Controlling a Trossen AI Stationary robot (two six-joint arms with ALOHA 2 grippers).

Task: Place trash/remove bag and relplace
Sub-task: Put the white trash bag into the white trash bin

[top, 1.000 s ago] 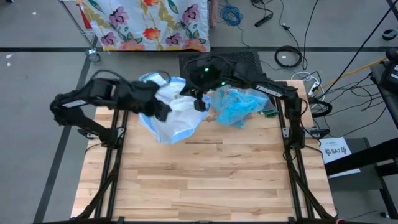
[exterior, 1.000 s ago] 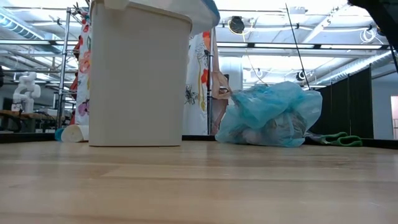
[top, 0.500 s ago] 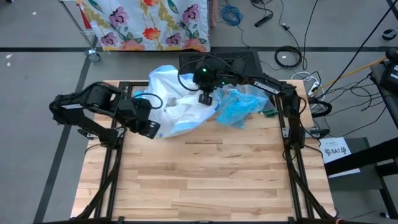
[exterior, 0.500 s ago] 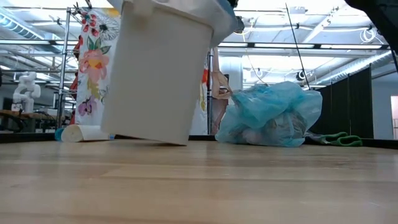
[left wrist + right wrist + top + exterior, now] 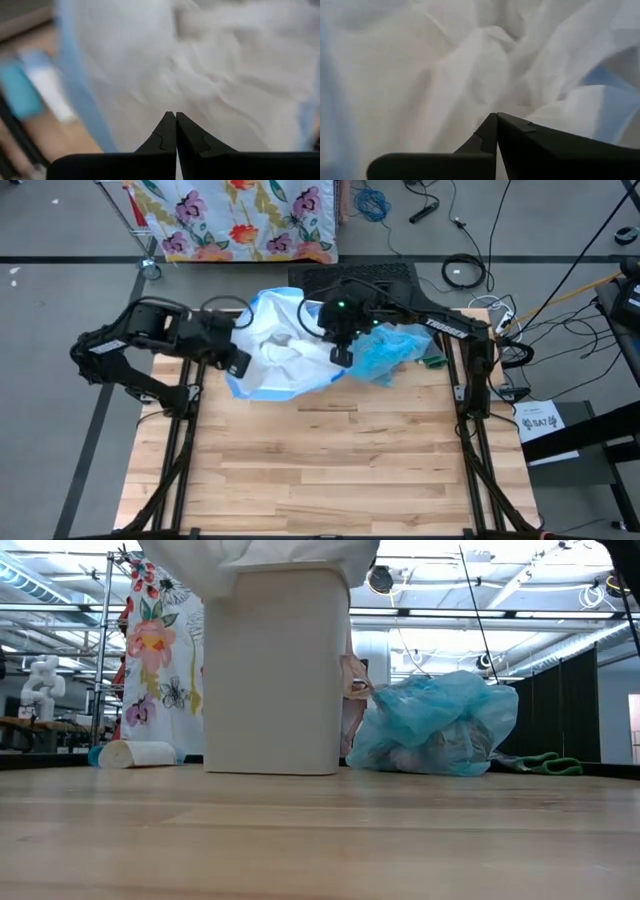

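Note:
A white plastic bag with a blue hem (image 5: 281, 348) is draped over the top of an upright white bin (image 5: 270, 670); its folds hang over the bin's rim (image 5: 262, 558). My left gripper (image 5: 236, 362) is at the bag's left side, shut on it. My right gripper (image 5: 341, 354) is at the bag's right side, also shut on it. The full translucent light-blue bag (image 5: 386, 350) (image 5: 437, 726) rests on the table to the right of the bin, with crumpled scraps showing through it. My left gripper pinches the white bag's film (image 5: 165, 102) between its shut fingertips, close to the blue hem on the bag's left side; one layer or several, I cannot tell. My right gripper pinches a fold of the white bag (image 5: 487, 100) between its shut fingertips at the bag's right side, over the bin.
A blue-and-white cylinder (image 5: 136, 753) lies on the table left of the bin. A green object (image 5: 545, 762) lies right of the blue bag. The near half of the wooden table (image 5: 330, 470) is bare. A floral cloth (image 5: 240, 215) hangs beyond the far edge.
The bin tipped, then came back upright, and now stands farther toward the table's right. The white bag has been drawn over its rim and now hangs down the outside. My left gripper swung toward the left edge; my right gripper moved toward the right edge.

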